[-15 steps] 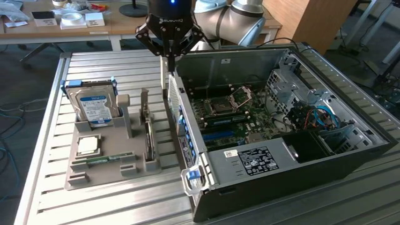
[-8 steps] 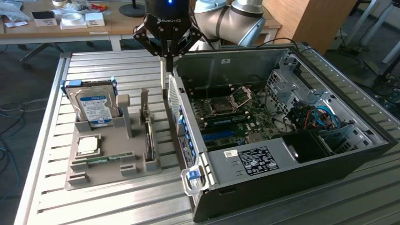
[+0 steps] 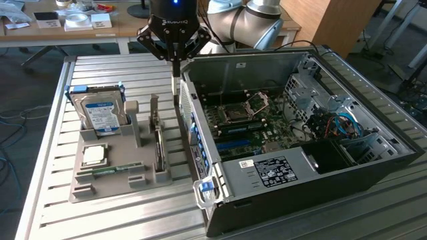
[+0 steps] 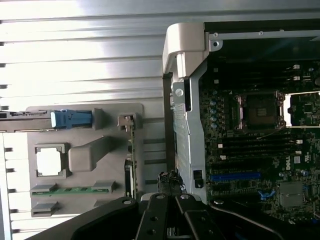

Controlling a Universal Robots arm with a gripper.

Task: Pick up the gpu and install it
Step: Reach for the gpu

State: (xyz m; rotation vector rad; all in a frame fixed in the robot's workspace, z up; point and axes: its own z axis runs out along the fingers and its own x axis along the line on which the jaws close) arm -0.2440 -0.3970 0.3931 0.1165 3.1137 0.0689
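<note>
The gpu (image 3: 158, 142) stands on edge in a slot of the grey holder tray (image 3: 107, 187), its metal bracket toward the far end. In the wrist view the gpu (image 4: 131, 162) is a thin edge-on strip. My gripper (image 3: 175, 64) hangs above the table's far side, over the gap between the tray and the open computer case (image 3: 373, 165), fingers pointing down. It is shut with nothing in it. In the wrist view the gripper (image 4: 170, 186) sits between the gpu and the case wall. The motherboard (image 4: 250, 150) lies exposed with a blue card slot (image 4: 235, 176).
A silver hard drive (image 3: 100, 114) with a blue-white label stands upright in the tray, with a processor chip (image 3: 93, 154) and a green memory stick (image 3: 117, 169) in front of it. The slatted metal table (image 3: 120, 220) carries tray and case. A desk with boxes stands behind.
</note>
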